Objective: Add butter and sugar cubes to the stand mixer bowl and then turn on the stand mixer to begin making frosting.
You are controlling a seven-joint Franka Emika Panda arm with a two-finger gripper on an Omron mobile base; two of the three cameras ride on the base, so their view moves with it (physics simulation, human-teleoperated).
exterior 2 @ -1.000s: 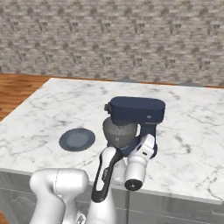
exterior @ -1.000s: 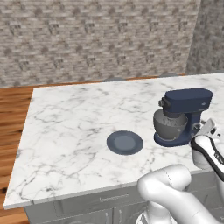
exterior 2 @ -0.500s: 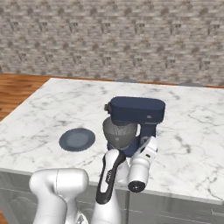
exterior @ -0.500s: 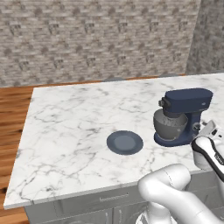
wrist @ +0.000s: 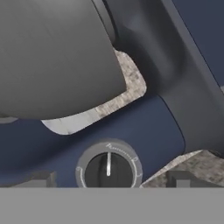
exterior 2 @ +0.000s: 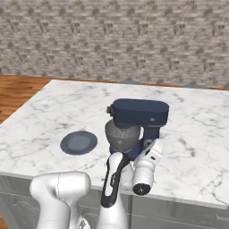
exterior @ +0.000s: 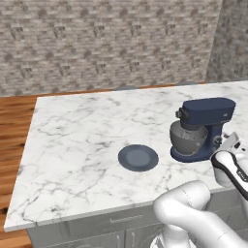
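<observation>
Closest to the hand camera, gripper jaws spread wide, nothing between them; the two dark fingertips flank the round knob on the stand mixer base. Knob has a white pointer line, pointing up in this view. Cannot tell if fingertips touch the knob or just sit beside it. Just beyond the knob, navy base surface, then the grey stand mixer bowl bulging over it at upper left; the mixer's neck rises at upper right. A patch of stone wall shows through the gap between bowl and neck.

From the base views, white arm reaches up from the counter's front edge, wrist right at the near side of the stand mixer, hiding part of its base. Stand mixer bowl sits under the head on the mixer.

Left of the mixer, dark blue-grey round plate lies flat on the marble counter, apart from the mixer, nothing visible on it. Same plate in the right view. Bowl contents not visible. Farther back: stone-brick wall, wood floor at left.
</observation>
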